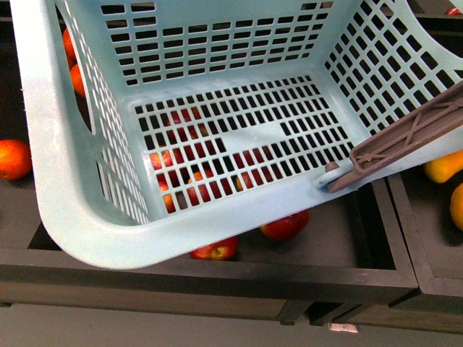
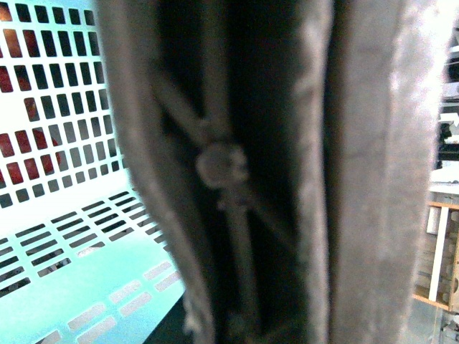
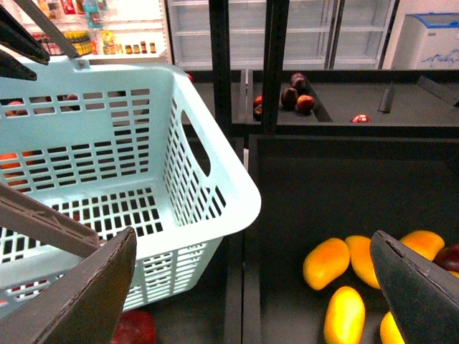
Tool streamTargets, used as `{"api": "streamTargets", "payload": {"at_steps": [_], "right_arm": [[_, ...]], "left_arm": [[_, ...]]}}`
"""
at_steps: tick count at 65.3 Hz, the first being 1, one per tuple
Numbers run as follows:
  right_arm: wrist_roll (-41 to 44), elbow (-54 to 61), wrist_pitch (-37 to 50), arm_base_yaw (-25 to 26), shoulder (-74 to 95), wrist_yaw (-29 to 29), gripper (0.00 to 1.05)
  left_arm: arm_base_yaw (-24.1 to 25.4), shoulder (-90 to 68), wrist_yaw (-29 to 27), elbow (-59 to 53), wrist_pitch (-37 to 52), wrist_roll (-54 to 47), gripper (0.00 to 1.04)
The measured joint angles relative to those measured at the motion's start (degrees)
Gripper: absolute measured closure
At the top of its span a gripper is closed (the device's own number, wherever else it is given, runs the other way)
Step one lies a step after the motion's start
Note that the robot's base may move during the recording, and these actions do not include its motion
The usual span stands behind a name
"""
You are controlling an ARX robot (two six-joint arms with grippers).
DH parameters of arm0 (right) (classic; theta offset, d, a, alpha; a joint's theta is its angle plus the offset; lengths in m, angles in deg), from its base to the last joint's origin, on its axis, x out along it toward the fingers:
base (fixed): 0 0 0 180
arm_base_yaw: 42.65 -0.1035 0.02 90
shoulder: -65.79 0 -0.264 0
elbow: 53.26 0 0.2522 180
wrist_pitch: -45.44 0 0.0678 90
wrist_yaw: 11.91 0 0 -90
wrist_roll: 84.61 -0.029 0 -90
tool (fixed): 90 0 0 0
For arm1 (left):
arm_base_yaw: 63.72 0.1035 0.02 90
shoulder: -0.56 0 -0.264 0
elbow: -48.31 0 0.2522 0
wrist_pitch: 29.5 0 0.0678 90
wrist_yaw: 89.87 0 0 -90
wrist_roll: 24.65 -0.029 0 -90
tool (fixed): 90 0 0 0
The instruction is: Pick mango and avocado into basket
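on the left the basket (image 1: 87, 217) hangs tilted above the display, and the left wrist view is filled by its brown handle (image 2: 222, 165), close and blurred. no fingers of the left arm show there, so i cannot tell whether that gripper is closed on the handle, though the raised basket suggests it is carried from there. to the right, the right gripper (image 3: 252, 244) hovers with its fingers (image 3: 93, 294) spread wide and nothing between them, above a dark bin (image 3: 323, 186) of yellow mangoes. the step in hand looks like the reach for the mango (image 3: 344, 315), which lies nearest the open gripper. to do it well, come straight down over that fruit, close across its narrow width rather than its length, and keep clear of the neighbour (image 3: 326, 261) just beside it. the skin is smooth, so a centred, gentle squeeze should stop it slipping or rolling. the avocado i cannot make out in any view. as for containers, the basket is empty: the red fruit (image 1: 286, 225) seen through its slotted floor lies in the tray (image 1: 340, 238) beneath. the right-hand bin holds several yellow mangoes and one dark red one (image 3: 448, 256) at the edge.
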Motion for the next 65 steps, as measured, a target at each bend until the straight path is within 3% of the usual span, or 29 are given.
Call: {"api": "streamTargets", "payload": {"at_steps": [4, 9, 15, 23, 26, 31, 36, 47, 57, 65], "right_arm": [[-0.26, -0.11, -0.39, -0.09, 0.33, 0.48, 0.09], [-10.4, -6.71, -16.11, -0.28, 9.75, 5.42, 0.09], [-21.86, -10.51, -25.81, 4.31, 20.79, 1.51, 0.09], [-23.56, -12.39, -21.59, 15.45, 28.17, -7.23, 0.09], [-21.75, -14.51, -16.52, 21.99, 35.54, -11.72, 0.09], [-16.63, -18.47, -5.33, 29.51, 49.94, -13.55, 0.09], [-12.2, -22.67, 3.63, 32.48, 62.18, -12.11, 0.09], [-1.53, -33.62, 18.49, 33.27, 89.48, -5.51, 0.09], [1.31, -42.93, 21.79, 29.05, 112.8, -1.75, 0.09], [1.18, -48.28, 21.97, 25.18, 121.48, -0.17, 0.09]], "left_arm": [[-0.07, 0.0, 0.04, 0.0, 0.0, 0.02, 0.91], [-0.09, 0.0, -0.04, 0.0, 0.0, 0.02, 0.91], [-0.09, 0.0, -0.42, 0.0, 0.0, -0.28, 0.91], [0.07, 0.0, -0.44, 0.0, -0.02, -0.28, 0.91], [0.07, 0.0, -0.33, 0.0, 0.0, -0.42, 0.91], [0.04, 0.0, 0.07, 0.0, -0.02, -0.33, 0.91], [0.07, 0.0, -0.07, 0.0, -0.02, -0.35, 0.91], [0.07, 0.0, -0.37, 0.0, -0.02, -0.39, 0.91], [0.07, 0.0, -0.24, 0.0, -0.02, -0.37, 0.91], [0.07, 0.0, -0.2, 0.0, -0.02, -0.37, 0.91]]}}
